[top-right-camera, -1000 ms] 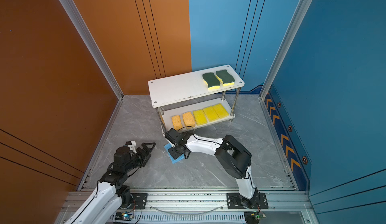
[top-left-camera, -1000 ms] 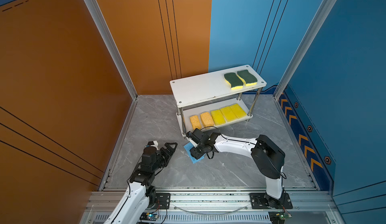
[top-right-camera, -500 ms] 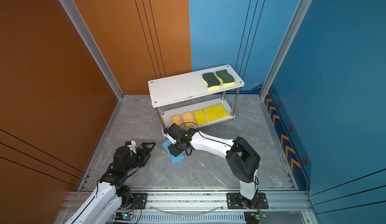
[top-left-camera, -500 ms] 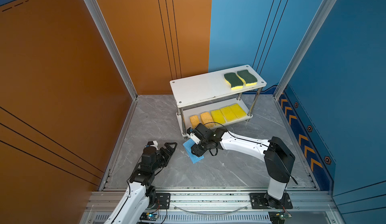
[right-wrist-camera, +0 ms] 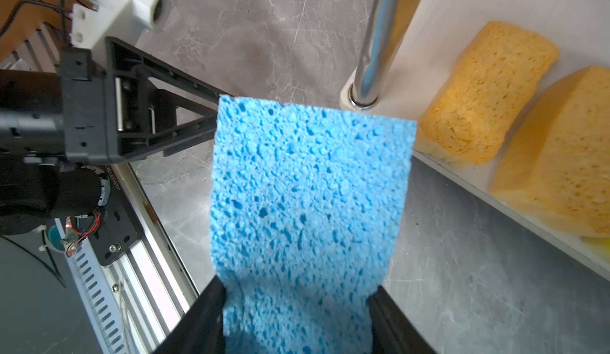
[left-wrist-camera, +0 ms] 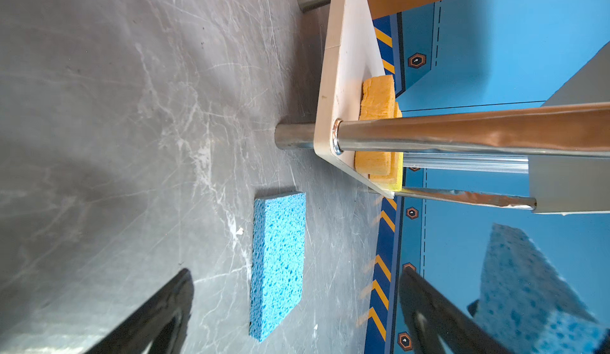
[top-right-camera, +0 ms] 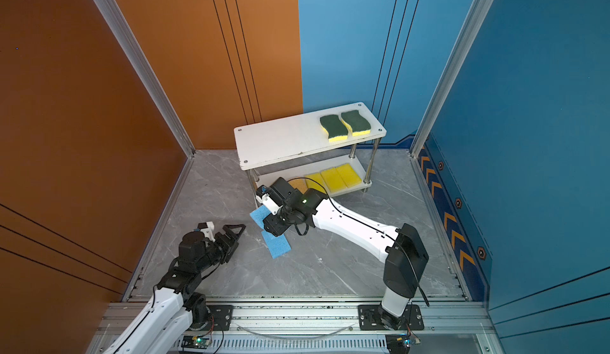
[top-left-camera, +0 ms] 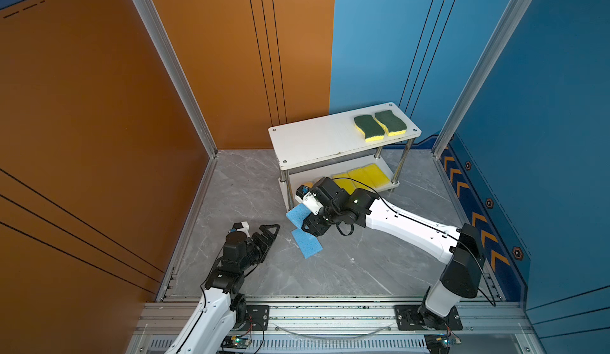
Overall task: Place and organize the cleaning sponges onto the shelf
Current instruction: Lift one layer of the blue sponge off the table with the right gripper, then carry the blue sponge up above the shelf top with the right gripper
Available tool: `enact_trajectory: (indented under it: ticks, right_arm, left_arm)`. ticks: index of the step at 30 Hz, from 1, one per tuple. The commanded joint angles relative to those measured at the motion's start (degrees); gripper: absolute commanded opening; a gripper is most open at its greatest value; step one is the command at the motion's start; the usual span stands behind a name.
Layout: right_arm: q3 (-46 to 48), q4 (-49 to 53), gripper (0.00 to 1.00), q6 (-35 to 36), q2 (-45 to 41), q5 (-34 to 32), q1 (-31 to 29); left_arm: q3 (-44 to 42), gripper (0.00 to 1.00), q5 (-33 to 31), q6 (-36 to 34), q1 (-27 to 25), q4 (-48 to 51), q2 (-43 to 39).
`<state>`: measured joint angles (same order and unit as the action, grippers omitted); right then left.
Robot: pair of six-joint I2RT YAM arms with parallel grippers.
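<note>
Our right gripper (right-wrist-camera: 297, 306) is pinching one end of the blue sponge (right-wrist-camera: 307, 187), beside the shelf (top-left-camera: 313, 141). We are trying to keep it flat and clear of the shelf's post (right-wrist-camera: 373, 39).

In both top views the right arm (top-right-camera: 350, 223) covers most of the orange sponges (top-right-camera: 295, 183) on the lower tier of the shelf (top-right-camera: 280, 141); only a small corner shows. There the right end effector (right-wrist-camera: 295, 294) hides its own fingertips, part of the held blue sponge (top-right-camera: 257, 215) and one end of the blue sponge on the floor (top-right-camera: 278, 246). In the right wrist view the held blue sponge is cut off by the picture's edge. In the left wrist view it is blurred, and a chrome post (left-wrist-camera: 462, 134) crosses the orange sponges.
</note>
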<state>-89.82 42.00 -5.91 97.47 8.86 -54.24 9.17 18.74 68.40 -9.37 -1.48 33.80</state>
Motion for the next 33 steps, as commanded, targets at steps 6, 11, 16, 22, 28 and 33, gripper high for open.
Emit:
enact_trajectory:
  ticks: [6,11,16,22,28,33]
  right_arm:
    - [-5.63,6.22,0.57,2.29,-4.75,-0.76,1.40]
    - [-8.02,7.46,0.57,3.60,-6.26,-1.55,2.70]
    - [-10.98,9.25,0.57,5.09,-6.92,-3.60,4.28]
    - [-15.25,9.95,0.56,6.60,-7.59,-5.79,5.65]
    - [-18.11,9.99,0.57,8.52,-7.98,-9.90,6.43]
    - [-21.82,9.89,0.57,10.07,-7.15,-11.58,7.86]
  left_arm:
    - [-1.89,0.98,2.03,-0.64,0.95,-2.03,-0.38]
    - [-1.72,0.98,2.35,-0.74,1.58,-2.29,-0.07]
    - [-1.52,0.98,2.87,-1.10,2.37,-2.78,0.78]
    - [-1.68,0.98,3.69,-1.08,2.95,-4.19,2.06]
    - [-1.68,0.98,3.95,-1.18,3.37,-4.50,2.15]
    - [-1.73,0.98,4.49,-1.09,3.72,-4.75,2.17]
